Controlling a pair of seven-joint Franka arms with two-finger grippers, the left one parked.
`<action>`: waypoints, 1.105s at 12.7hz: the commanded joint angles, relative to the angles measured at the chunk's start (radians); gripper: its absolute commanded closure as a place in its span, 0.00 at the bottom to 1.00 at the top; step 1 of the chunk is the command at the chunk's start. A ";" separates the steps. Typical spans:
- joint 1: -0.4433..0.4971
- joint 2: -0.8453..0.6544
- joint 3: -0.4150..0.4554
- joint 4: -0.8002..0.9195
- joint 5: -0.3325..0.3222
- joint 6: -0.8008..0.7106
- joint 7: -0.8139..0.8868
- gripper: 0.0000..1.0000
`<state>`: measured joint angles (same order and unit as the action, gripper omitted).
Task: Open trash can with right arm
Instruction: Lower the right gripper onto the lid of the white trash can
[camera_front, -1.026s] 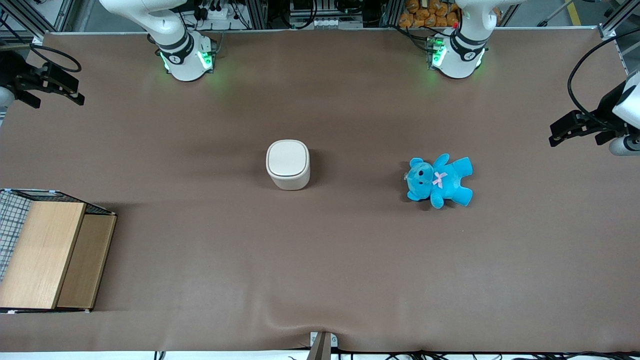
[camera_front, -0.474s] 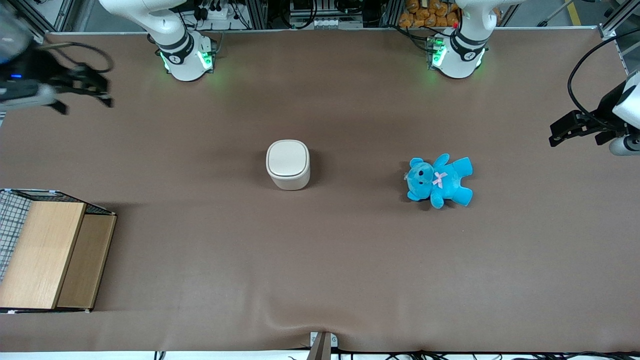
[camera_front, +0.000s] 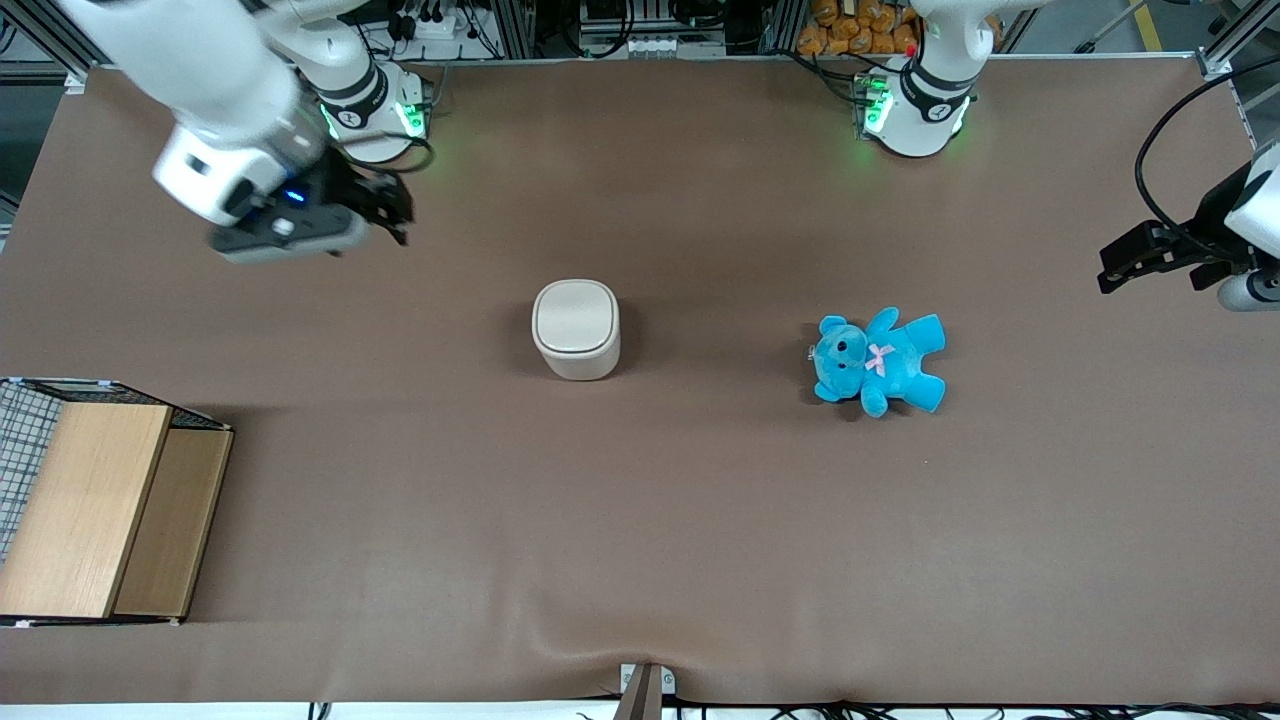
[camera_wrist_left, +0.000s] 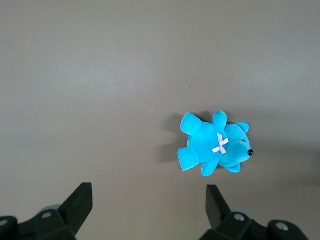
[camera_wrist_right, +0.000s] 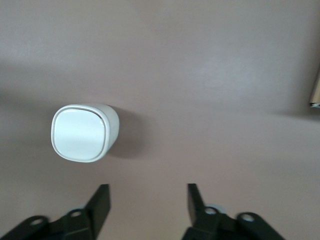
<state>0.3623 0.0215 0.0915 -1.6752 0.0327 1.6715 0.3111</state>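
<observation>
The trash can (camera_front: 576, 328) is a small cream-white bin with its flat lid down, standing upright near the middle of the brown table. It also shows in the right wrist view (camera_wrist_right: 83, 132), lid closed. My right arm's black gripper (camera_front: 392, 208) hangs above the table, farther from the front camera than the can and toward the working arm's end, well apart from it. Its fingers (camera_wrist_right: 101, 199) stand wide apart with nothing between them in the right wrist view (camera_wrist_right: 147, 195).
A blue teddy bear (camera_front: 880, 361) lies toward the parked arm's end, level with the can; it also shows in the left wrist view (camera_wrist_left: 214, 145). A wooden box (camera_front: 105, 510) with a wire cage sits near the front edge at the working arm's end.
My right arm has swung in from the table's edge toward the trash can, with its gripper now over the table near the arm's base. The can and bear have not moved.
</observation>
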 joint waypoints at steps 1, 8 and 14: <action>0.053 0.072 0.016 -0.023 0.001 0.080 0.109 0.75; 0.158 0.207 0.020 -0.187 -0.002 0.362 0.253 1.00; 0.221 0.296 0.020 -0.201 -0.106 0.447 0.347 1.00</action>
<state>0.5729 0.3144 0.1146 -1.8650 -0.0372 2.1021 0.6206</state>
